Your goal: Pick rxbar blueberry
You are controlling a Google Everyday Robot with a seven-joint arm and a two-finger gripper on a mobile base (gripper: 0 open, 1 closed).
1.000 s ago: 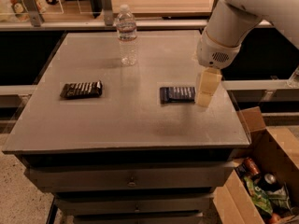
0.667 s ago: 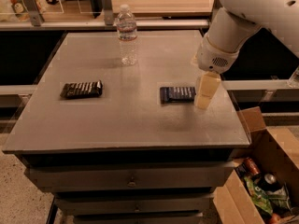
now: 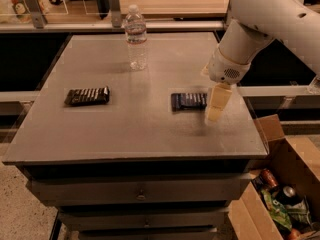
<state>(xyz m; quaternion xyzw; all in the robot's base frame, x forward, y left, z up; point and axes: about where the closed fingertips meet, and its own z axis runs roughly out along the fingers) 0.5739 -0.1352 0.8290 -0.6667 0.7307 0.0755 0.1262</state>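
Two risks are judged likely: the rxbar blueberry point(image 3: 189, 101), lying flat on the right half of the table point(image 3: 125, 129), could be nudged aside rather than gripped, since the gripper point(image 3: 215, 111) hangs at its right end (it is spread), or it could be dropped, as little edge is offered by the flat wrapper. Counted: two bars, one being the striped dark bar point(image 3: 87, 96) at left; one water bottle point(image 3: 136, 38); one cardboard box point(image 3: 295, 159).

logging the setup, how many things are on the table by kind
snack bars: 2, the rxbar blueberry and a dark striped bar
water bottle: 1
total: 3 on the table. The gripper hangs at the rxbar blueberry's right end.
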